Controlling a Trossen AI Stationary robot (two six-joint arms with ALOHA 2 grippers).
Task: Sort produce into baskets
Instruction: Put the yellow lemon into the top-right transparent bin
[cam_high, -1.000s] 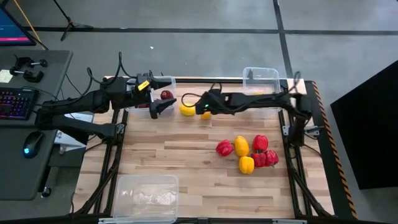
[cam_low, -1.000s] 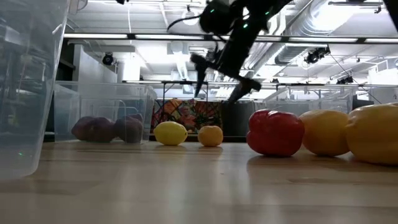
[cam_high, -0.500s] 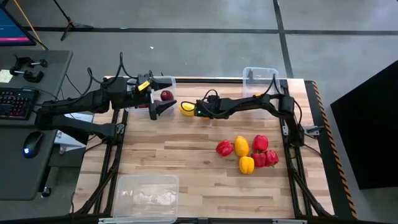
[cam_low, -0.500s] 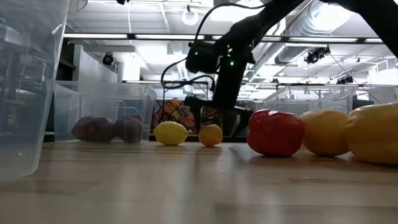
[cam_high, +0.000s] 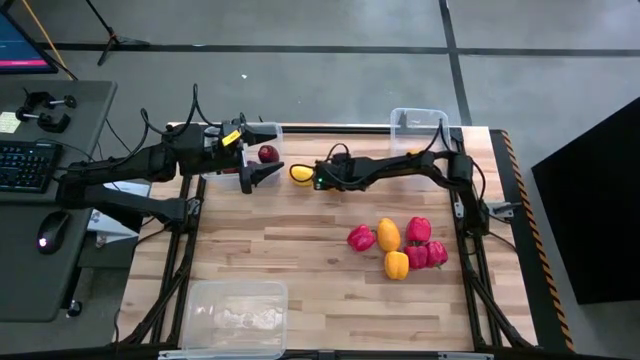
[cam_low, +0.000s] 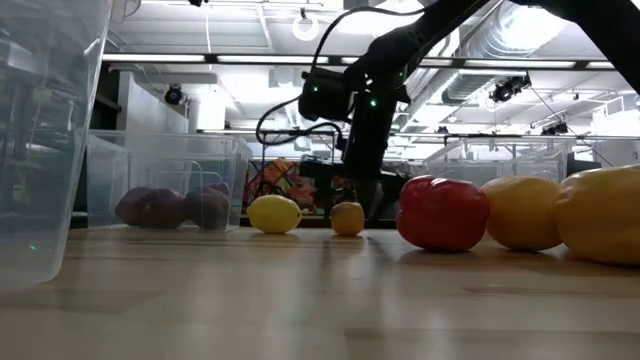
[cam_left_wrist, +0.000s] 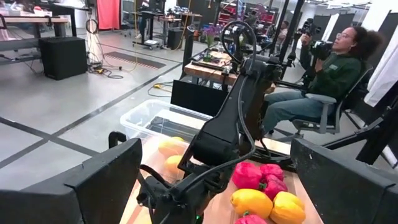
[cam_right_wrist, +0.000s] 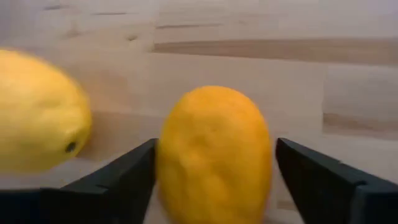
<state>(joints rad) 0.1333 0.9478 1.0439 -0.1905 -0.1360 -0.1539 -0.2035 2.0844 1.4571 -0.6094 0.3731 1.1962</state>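
The right gripper had dropped over the small orange-yellow lemon on the wooden table; its fingers stood open either side, not yet closed.

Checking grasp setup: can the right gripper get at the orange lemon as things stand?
Probably yes. The right gripper sits low at the table with its open fingers either side of the orange lemon; the yellow lemon lies just outside them.

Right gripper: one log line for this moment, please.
right gripper: open, straddling orange lemon on table | left gripper: open, waiting by maroon-fruit basket
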